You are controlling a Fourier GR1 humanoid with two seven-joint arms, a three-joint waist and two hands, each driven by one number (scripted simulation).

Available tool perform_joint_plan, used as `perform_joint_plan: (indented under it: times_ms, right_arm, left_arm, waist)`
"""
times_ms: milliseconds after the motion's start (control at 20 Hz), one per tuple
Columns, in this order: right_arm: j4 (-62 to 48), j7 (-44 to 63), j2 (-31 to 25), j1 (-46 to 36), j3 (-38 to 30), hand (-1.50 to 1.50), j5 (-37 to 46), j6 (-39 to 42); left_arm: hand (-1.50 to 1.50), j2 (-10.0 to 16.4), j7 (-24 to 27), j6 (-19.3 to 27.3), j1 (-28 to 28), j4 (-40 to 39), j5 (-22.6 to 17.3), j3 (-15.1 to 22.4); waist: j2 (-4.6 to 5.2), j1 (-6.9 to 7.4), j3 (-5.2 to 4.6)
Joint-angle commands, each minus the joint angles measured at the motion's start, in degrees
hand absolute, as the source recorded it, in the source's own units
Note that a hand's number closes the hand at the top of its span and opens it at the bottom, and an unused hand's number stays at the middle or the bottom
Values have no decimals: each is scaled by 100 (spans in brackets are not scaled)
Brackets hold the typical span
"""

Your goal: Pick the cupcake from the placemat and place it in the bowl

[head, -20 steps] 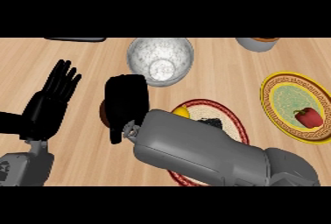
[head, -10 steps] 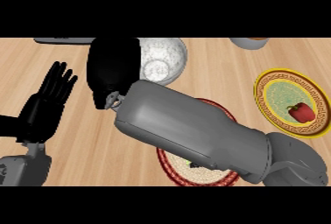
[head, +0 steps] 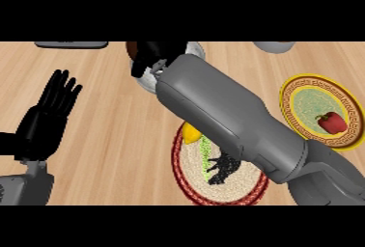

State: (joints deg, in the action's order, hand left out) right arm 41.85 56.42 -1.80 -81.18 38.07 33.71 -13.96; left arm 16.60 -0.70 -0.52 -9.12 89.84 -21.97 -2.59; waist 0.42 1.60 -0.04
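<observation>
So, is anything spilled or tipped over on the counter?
Nothing stands out. The red bell pepper sits on its yellow plate, the round placemat lies flat, and the right hand, curled round the cupcake, is over the bowl, hiding most of it. The left hand rests open at the left.

Light wooden counter top (head: pixel 114 120), pale plank grain, soft even lighting

No readable text or labels anywhere.
</observation>
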Motion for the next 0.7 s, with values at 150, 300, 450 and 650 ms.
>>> perform_joint_plan:
  times_ms: [150, 300, 450, 650]
  right_arm:
    - [-1210, -1287, -217, 78, -850, 150, -61, -1051]
    - [-1868, -1638, -114, -43, -1129, 150, -113, -1234]
    - [-2400, -2074, 91, 198, -1093, 150, -37, -1435]
    - [-2873, -2273, -234, -282, -1500, 150, -378, -673]
  left_arm:
    - [0, -148, -125, 101, 55, 252, 115, 162]
    - [0, -90, 57, -49, 79, 163, 127, 88]
    - [0, -94, 29, -136, -36, -43, 106, 108]
    - [0, -248, 36, 47, -286, -106, 214, 180]
  waist:
    - [51, 86, 3]
    - [75, 134, -2]
    - [122, 201, -4]
    - [188, 319, -6]
